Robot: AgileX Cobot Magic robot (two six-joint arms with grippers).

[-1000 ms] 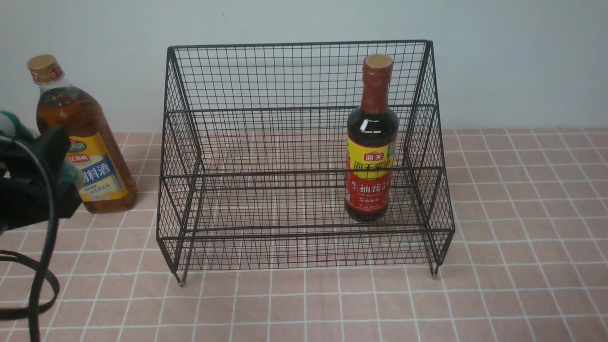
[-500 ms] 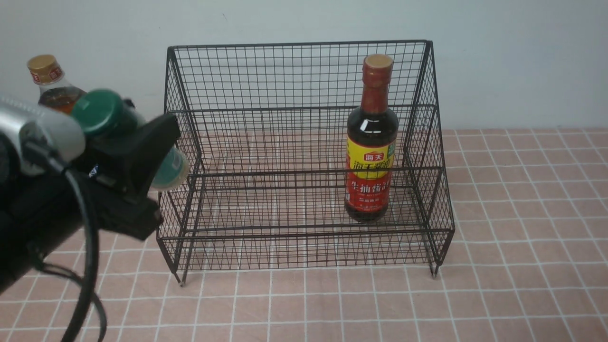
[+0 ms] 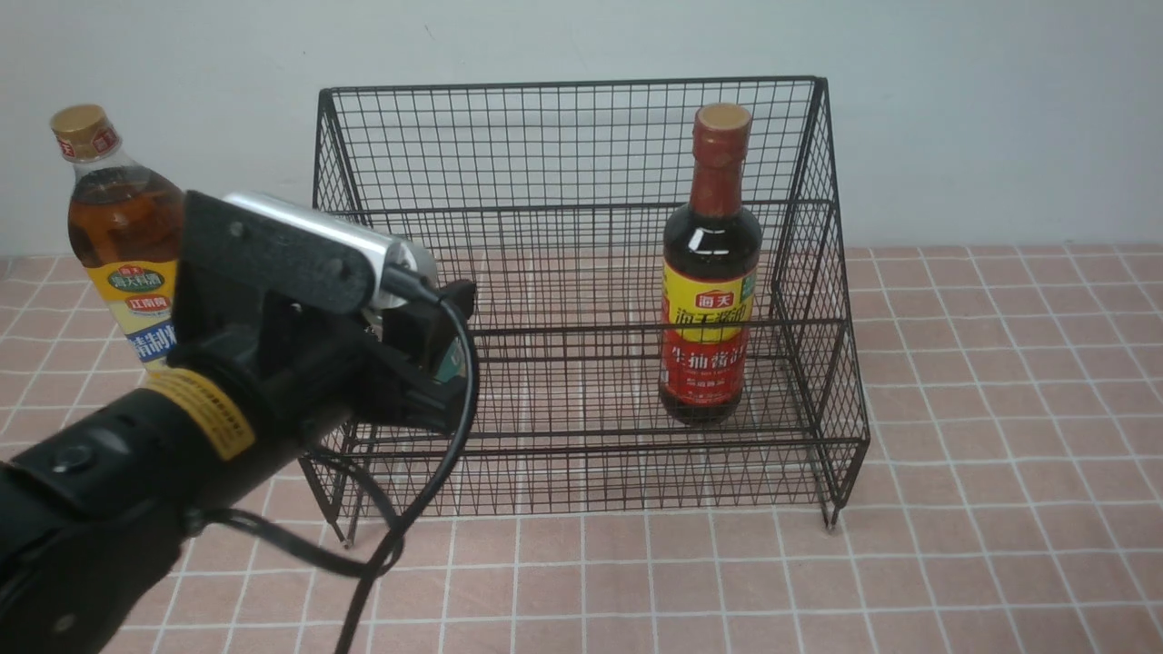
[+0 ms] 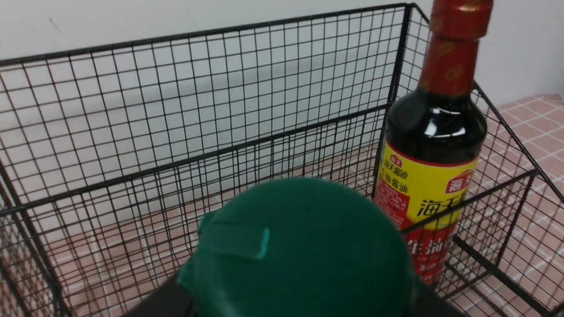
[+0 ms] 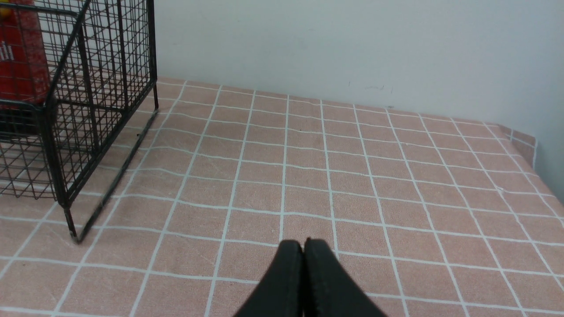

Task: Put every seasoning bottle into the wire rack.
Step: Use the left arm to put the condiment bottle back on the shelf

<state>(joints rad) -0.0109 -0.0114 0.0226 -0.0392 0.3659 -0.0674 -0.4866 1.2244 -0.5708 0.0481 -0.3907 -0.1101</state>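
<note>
My left gripper (image 3: 436,356) is shut on the tiny green-capped shaker jar (image 4: 304,251), whose dark green cap fills the near part of the left wrist view. In the front view only a sliver of the jar (image 3: 452,366) shows past the black fingers, at the front left of the black wire rack (image 3: 581,209). Whether it is inside the rack I cannot tell. The dark soy-sauce bottle (image 3: 710,300) stands upright on the rack's right side. Left of the rack, on the tiles, stands the tall amber bottle (image 3: 118,227), partly behind my left arm. My right gripper (image 5: 303,243) is shut and empty above the tiles.
A pale wall runs behind the rack. The rack's right side and leg (image 5: 88,101) lie to one side of my right gripper. My left arm's cable (image 3: 427,490) hangs in front of the rack's left leg. Pink tiled tabletop (image 3: 999,454) lies all round.
My left arm has swung from the far left edge toward the rack, carrying the green-capped jar to the rack's front left. The right gripper and both standing bottles have not moved.
</note>
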